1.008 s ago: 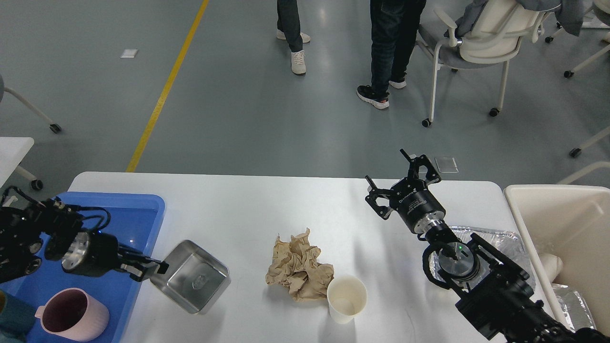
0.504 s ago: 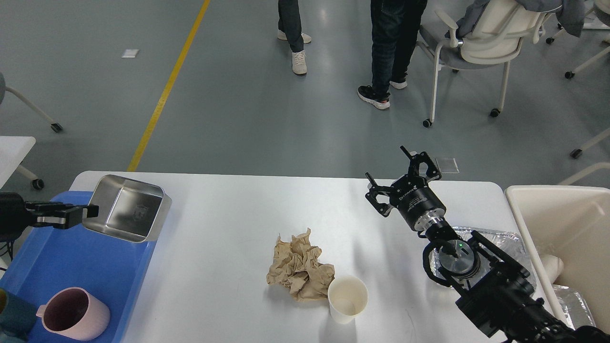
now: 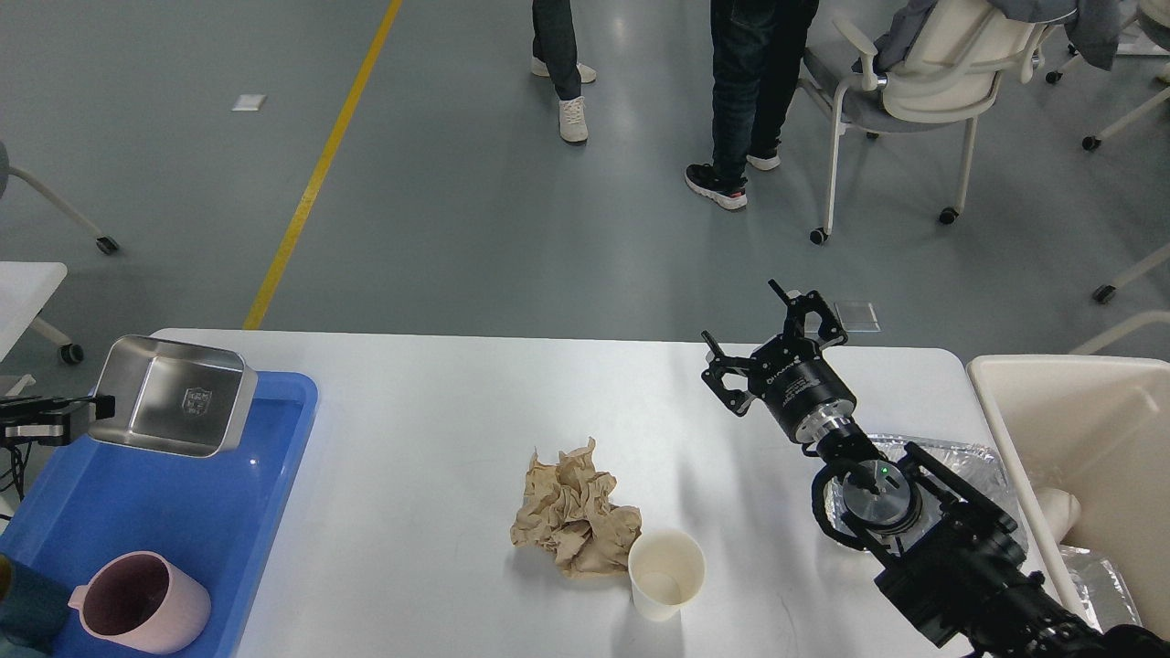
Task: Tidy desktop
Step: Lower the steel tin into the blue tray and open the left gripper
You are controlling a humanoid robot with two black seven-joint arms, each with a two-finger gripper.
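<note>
The white worktop (image 3: 439,429) is filling the near part of the view, between a blue bin (image 3: 137,512) at its left end and a cream bin (image 3: 1079,429) at its right end. The left gripper (image 3: 96,407) is coming in from the left edge, and its fingers are pinching the near-left rim of a steel tray (image 3: 174,395). The tray is hanging tilted over the far end of the blue bin, with its open side turned toward the camera. A pink mug (image 3: 137,603) is standing in the near end of the same bin.

Near the middle of the worktop a crumpled brown paper (image 3: 571,507) is lying, and a white paper cup (image 3: 665,571) is standing upright just beside it, on its near-right side. The right gripper (image 3: 772,334) is hovering over the far-right part of the worktop, with its fingers spread wide and holding nothing. Under the right arm a foil container (image 3: 969,461) is lying on the worktop, close to the cream bin.
</note>
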